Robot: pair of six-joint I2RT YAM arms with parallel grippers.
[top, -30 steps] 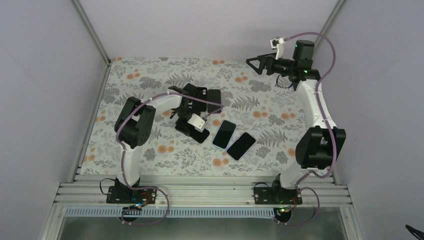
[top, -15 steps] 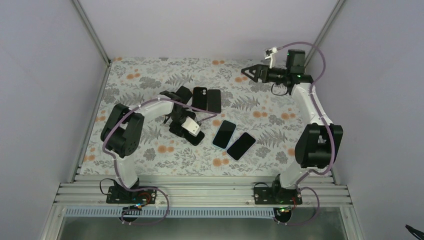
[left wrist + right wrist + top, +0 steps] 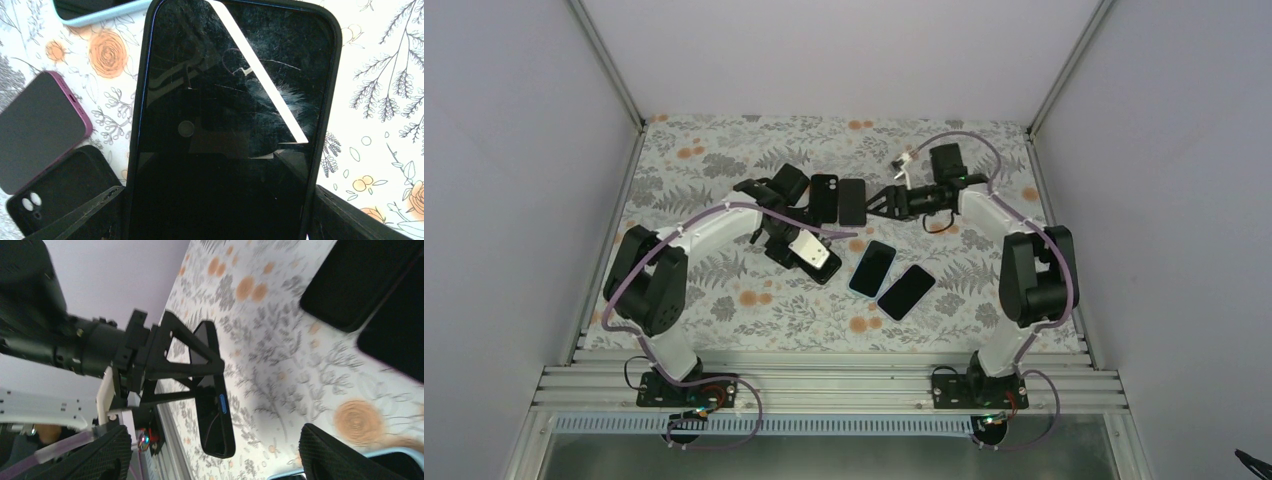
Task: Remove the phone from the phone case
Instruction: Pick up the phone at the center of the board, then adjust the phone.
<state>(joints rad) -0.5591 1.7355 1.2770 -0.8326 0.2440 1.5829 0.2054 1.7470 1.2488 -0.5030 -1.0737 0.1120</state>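
Over the last second the right arm has swung in from the far corner of the floral-patterned counter point(image 3: 964, 250). The right hand point(image 3: 882, 204) now sits low, just across from the left hand point(image 3: 796, 250) and pointing toward it. Its fingers point(image 3: 340, 455) have narrowed a little on the way, yet they stand well apart with nothing between them. The left hand has risen from the counter: it stays clamped on the long edges of the glossy dark-screened phone point(image 3: 230, 125), which is still seated in its black matte case point(image 3: 337, 75), one finger point(image 3: 80, 217) on each side. From the right wrist the phone shows edge-on, straight ahead of the right hand's open gap and seemingly clear of the counter. Two empty cases, one plum-rimmed point(image 3: 40, 130) and one black with a camera cut-out point(image 3: 50, 200), lie just beside the left hand. A pale blue-cased phone point(image 3: 95, 10) lies beyond its fingertips. No part of the case looks peeled back yet, so the approach reads as the set-up for a two-handed pull, the right hand presumably coming to work the case off.
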